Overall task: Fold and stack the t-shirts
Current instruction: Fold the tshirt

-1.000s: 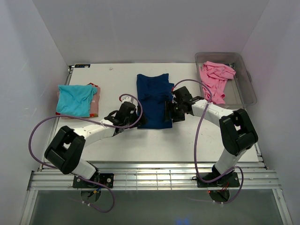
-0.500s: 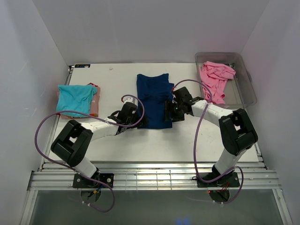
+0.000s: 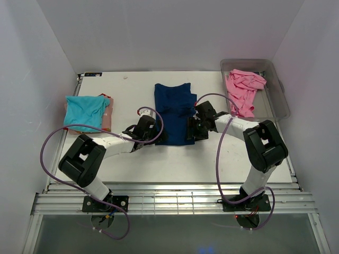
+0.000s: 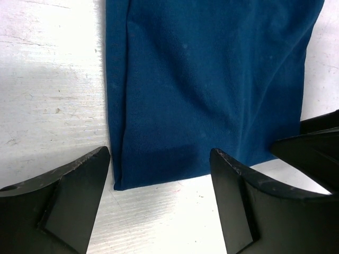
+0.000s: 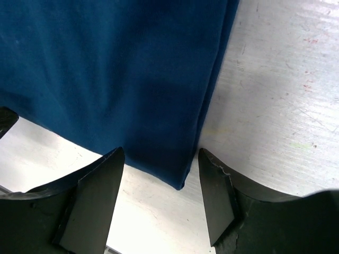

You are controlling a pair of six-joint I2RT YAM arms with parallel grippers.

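Observation:
A navy blue t-shirt [image 3: 173,112] lies folded into a long strip on the middle of the table. My left gripper [image 3: 154,136] is open at its near left corner [image 4: 119,182], with its fingers astride the near hem. My right gripper [image 3: 188,132] is open at the near right corner [image 5: 180,182], which lies between its fingers. A folded turquoise t-shirt [image 3: 85,111] lies at the far left on a pink one [image 3: 107,118]. Another pink t-shirt [image 3: 242,91] lies crumpled in the tub.
A clear plastic tub [image 3: 281,100] stands at the far right of the white table [image 3: 159,161]. White walls close in the left, back and right sides. A metal rail runs along the near edge.
Both grippers have crept slightly closer to the near corners of the navy shirt. The left arm's elbow has shifted. The shirt has not moved.

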